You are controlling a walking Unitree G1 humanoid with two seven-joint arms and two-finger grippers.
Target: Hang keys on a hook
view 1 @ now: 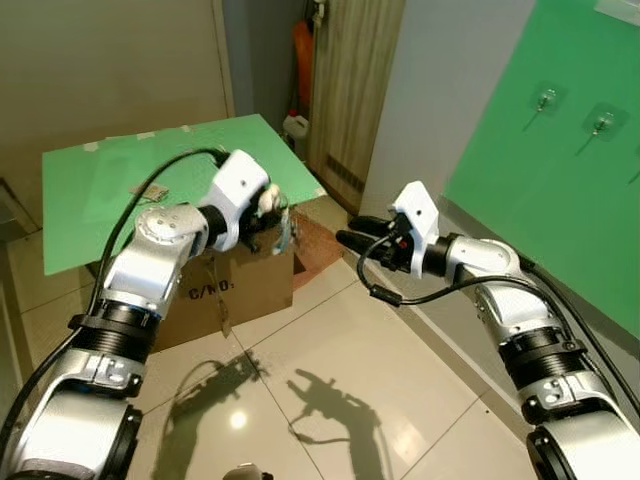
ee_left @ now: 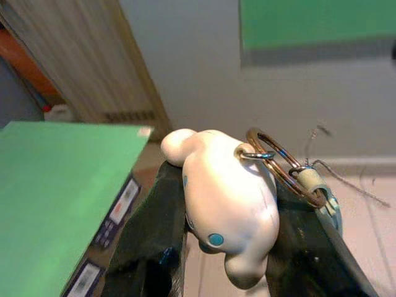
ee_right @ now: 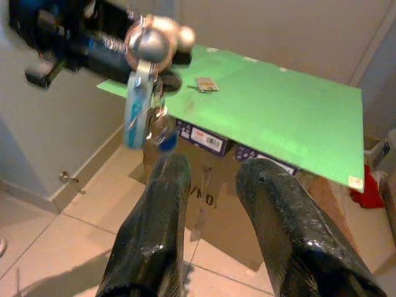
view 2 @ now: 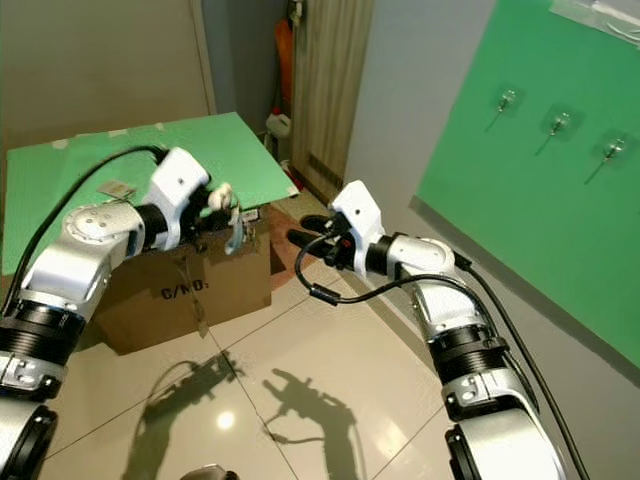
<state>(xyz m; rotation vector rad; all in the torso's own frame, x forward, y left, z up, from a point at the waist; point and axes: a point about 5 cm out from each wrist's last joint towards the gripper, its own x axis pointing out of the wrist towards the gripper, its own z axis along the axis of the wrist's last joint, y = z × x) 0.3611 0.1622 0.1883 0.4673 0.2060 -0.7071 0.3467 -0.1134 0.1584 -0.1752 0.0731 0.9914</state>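
Note:
My left gripper (view 1: 268, 208) is shut on a white toy figure (ee_left: 229, 198) that carries a metal key ring (ee_left: 279, 164). A pale blue tag and keys (view 1: 285, 236) hang from the ring, over the front edge of the cardboard box. My right gripper (view 1: 352, 238) is open with nothing between its fingers, level with the keys and a short way to their right. From the right wrist, the hanging keys (ee_right: 140, 106) are just beyond the two black fingers (ee_right: 154, 235). Several clear hooks (view 2: 507, 100) are stuck on the green wall panel (view 2: 520, 220) at the far right, well above both grippers.
A cardboard box (view 1: 240, 285) topped by a green board (view 1: 120, 180) stands on the tiled floor (view 1: 330, 380) at the left. A wooden door (view 1: 352, 80) and an orange object (view 1: 303, 55) are behind it. The grey wall (view 1: 440, 100) runs along the right.

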